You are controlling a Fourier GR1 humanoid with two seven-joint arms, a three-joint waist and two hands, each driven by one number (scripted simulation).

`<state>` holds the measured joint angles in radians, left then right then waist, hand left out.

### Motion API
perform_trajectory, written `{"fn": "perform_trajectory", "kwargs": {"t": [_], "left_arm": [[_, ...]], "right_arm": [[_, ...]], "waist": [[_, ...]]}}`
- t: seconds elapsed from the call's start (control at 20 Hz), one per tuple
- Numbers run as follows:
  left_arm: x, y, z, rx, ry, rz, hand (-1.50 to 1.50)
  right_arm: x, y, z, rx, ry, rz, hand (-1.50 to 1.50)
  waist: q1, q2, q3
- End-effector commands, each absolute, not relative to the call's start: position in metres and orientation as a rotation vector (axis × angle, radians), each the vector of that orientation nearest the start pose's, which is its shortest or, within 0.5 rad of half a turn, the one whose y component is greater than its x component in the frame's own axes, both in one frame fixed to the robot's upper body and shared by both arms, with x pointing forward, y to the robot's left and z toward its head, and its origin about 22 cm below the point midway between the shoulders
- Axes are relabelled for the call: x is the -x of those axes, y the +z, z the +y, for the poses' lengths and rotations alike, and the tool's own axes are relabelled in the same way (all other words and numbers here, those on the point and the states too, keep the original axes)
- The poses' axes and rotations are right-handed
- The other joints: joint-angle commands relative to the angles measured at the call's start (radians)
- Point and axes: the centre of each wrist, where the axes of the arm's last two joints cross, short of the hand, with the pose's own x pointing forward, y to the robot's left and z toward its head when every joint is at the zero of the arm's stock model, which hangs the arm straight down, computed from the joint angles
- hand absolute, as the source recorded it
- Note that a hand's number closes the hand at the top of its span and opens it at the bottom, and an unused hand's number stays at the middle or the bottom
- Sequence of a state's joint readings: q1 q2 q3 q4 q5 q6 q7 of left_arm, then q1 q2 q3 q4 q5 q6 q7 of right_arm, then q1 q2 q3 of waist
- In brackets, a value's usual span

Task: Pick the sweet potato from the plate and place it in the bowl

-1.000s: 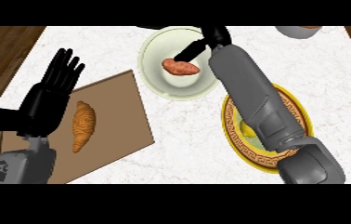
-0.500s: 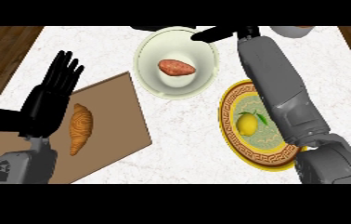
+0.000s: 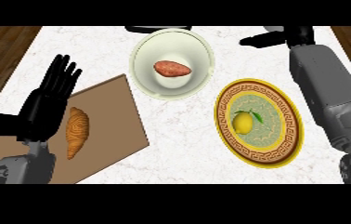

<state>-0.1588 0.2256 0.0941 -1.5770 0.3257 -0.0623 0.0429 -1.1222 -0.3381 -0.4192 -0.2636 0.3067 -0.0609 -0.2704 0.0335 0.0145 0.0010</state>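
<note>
Reddish-brown sweet potato [image 3: 172, 69] lies inside the pale round bowl [image 3: 198, 51], at 12 o'clock on the white marble tabletop [image 3: 178, 153]. Right hand [image 3: 269, 37] at 1 o'clock, apart from the bowl, empty; fingers cannot tell. Gold-rimmed green plate [image 3: 288, 139] at 4 o'clock carries a yellow lemon [image 3: 243, 121]. Left hand [image 3: 49, 100] rests open at 9 o'clock.

I see a croissant [image 3: 77, 132] lying lengthwise on a brown cutting board [image 3: 113, 125] at the left of the white marble counter [image 3: 178, 139], a lemon [image 3: 243, 121] with a green leaf well apart to the right, and dark wood floor [image 3: 14, 37] past the counter's corners.
</note>
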Motion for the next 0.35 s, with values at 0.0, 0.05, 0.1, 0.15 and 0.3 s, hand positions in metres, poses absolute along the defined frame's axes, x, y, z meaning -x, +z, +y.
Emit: {"fn": "perform_trajectory", "kwargs": {"t": [0.0, 0.05, 0.1, 0.15, 0.3], "left_arm": [[-0.273, 0.068, 0.277, 0.108, 0.034, -1.716, 0.0], [-0.268, 0.063, 0.295, 0.106, 0.058, -1.685, 0.0], [-0.283, 0.063, 0.287, 0.104, 0.058, -1.704, 0.0], [-0.284, 0.068, 0.29, 0.09, 0.045, -1.709, 0.0], [-0.27, 0.059, 0.288, 0.126, 0.041, -1.709, 0.0]], "right_arm": [[-0.448, 0.108, -0.325, 0.313, 0.202, -1.62, -1.5], [-0.446, 0.111, -0.333, 0.29, 0.21, -1.631, -1.5], [-0.439, 0.103, -0.345, 0.281, 0.235, -1.622, -1.5], [-0.436, 0.111, -0.359, 0.259, 0.225, -1.646, -1.5], [-0.428, 0.098, -0.371, 0.28, 0.231, -1.615, -1.5]], "waist": [[0.001, -0.002, 0.001], [-0.005, -0.005, 0.0], [-0.017, -0.005, 0.0], [-0.014, -0.004, 0.0], [0.002, -0.002, 0.001]]}}
